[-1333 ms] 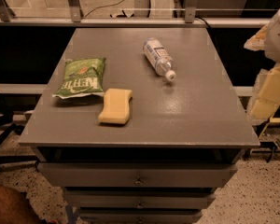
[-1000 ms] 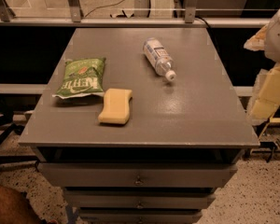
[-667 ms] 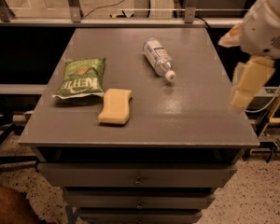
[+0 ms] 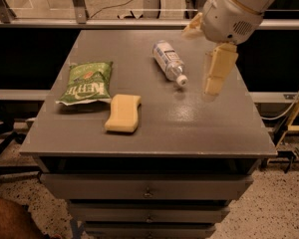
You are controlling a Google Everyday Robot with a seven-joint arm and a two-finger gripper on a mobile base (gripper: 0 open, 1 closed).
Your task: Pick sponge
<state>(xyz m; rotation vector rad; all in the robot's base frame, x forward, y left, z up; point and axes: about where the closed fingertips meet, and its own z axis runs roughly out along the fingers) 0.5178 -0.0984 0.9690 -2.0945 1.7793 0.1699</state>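
The sponge (image 4: pixel 123 113) is a pale yellow rounded block lying flat on the grey table top (image 4: pixel 189 128), left of centre near the front. My gripper (image 4: pixel 200 59) hangs above the right part of the table, well to the right of and above the sponge. It is open and empty, with its yellowish foam finger pads (image 4: pixel 217 71) spread apart. Nothing hides the sponge.
A green snack bag (image 4: pixel 85 82) lies just left of and behind the sponge. A clear plastic bottle (image 4: pixel 168 62) lies on its side mid-table, between sponge and gripper. Drawers (image 4: pixel 147 187) sit below the top. Railings stand behind the table.
My gripper has swung in from the right edge of the view to above the table's right side, closer to the bottle. The objects on the table have not moved.
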